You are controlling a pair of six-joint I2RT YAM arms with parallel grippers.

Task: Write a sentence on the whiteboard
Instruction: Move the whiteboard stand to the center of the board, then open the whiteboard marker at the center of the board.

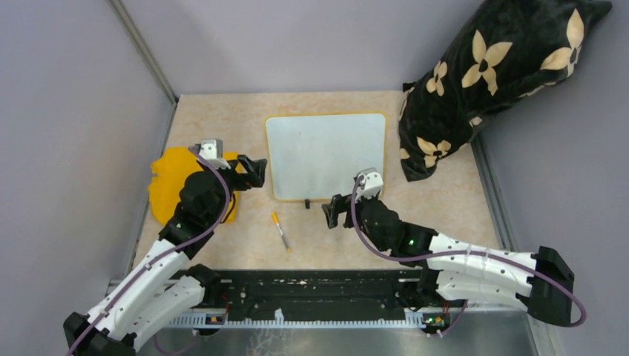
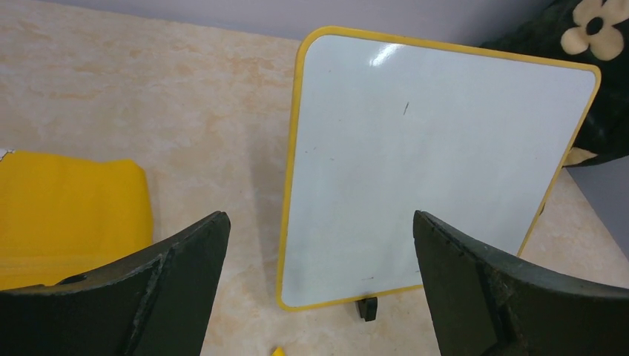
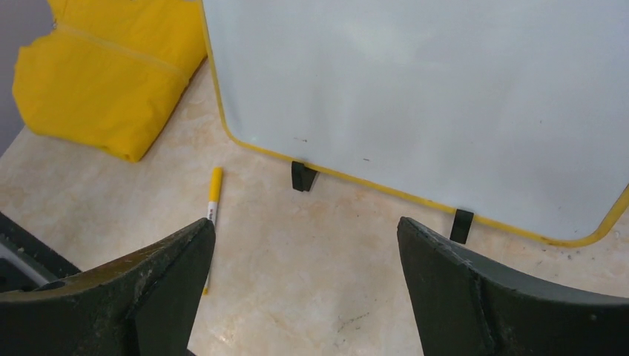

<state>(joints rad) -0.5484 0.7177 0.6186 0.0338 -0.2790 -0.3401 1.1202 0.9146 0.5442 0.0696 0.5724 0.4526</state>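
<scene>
The whiteboard stands leaning back on the table, with a yellow rim and black feet on its near edge. It also shows in the left wrist view and the right wrist view. The sentence does not show; the board looks blank apart from tiny dark specks. A yellow marker lies on the table in front of the board, also in the right wrist view. My left gripper is open and empty left of the board. My right gripper is open and empty near the board's near edge.
A folded yellow cloth lies under my left arm at the left. A black pillow with cream flowers leans at the back right, close to the board's right edge. Grey walls enclose the table.
</scene>
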